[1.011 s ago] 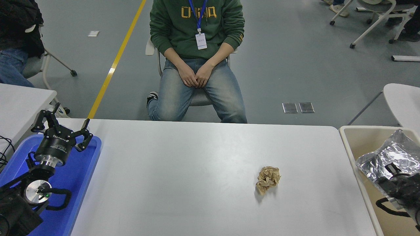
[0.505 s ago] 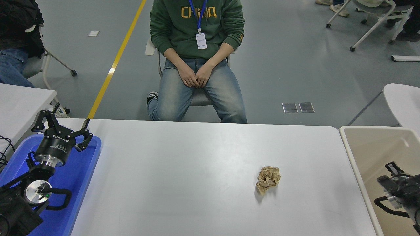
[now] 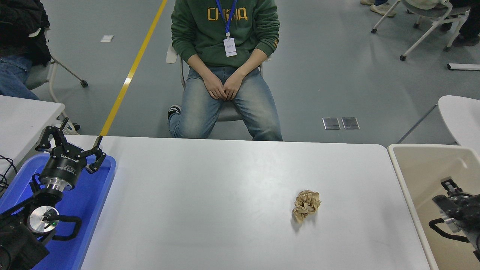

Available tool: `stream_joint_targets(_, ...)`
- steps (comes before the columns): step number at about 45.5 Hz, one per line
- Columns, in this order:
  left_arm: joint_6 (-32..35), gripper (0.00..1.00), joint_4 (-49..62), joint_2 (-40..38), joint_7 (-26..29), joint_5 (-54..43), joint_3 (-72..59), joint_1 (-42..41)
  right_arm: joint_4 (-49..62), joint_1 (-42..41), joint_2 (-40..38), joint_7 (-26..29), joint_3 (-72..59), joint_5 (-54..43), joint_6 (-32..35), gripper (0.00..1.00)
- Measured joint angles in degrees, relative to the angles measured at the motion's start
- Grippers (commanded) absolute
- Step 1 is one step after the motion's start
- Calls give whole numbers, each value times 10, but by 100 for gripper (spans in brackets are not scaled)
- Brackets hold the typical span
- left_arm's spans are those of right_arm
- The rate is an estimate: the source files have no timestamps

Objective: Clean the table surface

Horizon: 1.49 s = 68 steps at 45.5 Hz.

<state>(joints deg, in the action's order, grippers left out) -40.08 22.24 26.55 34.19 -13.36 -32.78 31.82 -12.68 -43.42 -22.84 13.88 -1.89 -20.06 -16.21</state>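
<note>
The table surface (image 3: 210,195) is the wide white top filling the middle of the view. A crumpled ball of brown paper (image 3: 306,205) lies on it, right of centre. My right gripper (image 3: 452,187) hangs over the beige bin (image 3: 397,165) at the table's right end, well to the right of the paper ball. It looks open and holds nothing. My left gripper (image 3: 73,141) is parked open above the blue tray (image 3: 101,195) at the lower left.
A person in a green hoodie (image 3: 225,30) sits at the far side with hands clasped between the knees. A smaller white table (image 3: 26,116) stands at the left, another white table edge (image 3: 459,116) at the right. Chairs stand on the floor behind.
One second ago my right gripper held a crinkled silver foil bag over the bin. The bag has dropped out of sight, and the gripper is empty and has shifted slightly.
</note>
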Motion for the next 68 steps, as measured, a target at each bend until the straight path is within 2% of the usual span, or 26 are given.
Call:
stream_joint_targets(16,0,100,0,0,0,0,0,0,-250,-14,-124,-1,137,-1,1,100)
stream_joint_targets(32,0,100,0,0,0,0,0,0,-438,1,-173,-3,268,-1,7,100)
stream_joint_targets(51,0,100,0,0,0,0,0,0,-544,96,-143,-54,380,-18,15,100)
stream_joint_targets(68,0,100,0,0,0,0,0,0,-576,166,-49,-122,469,-29,15,100)
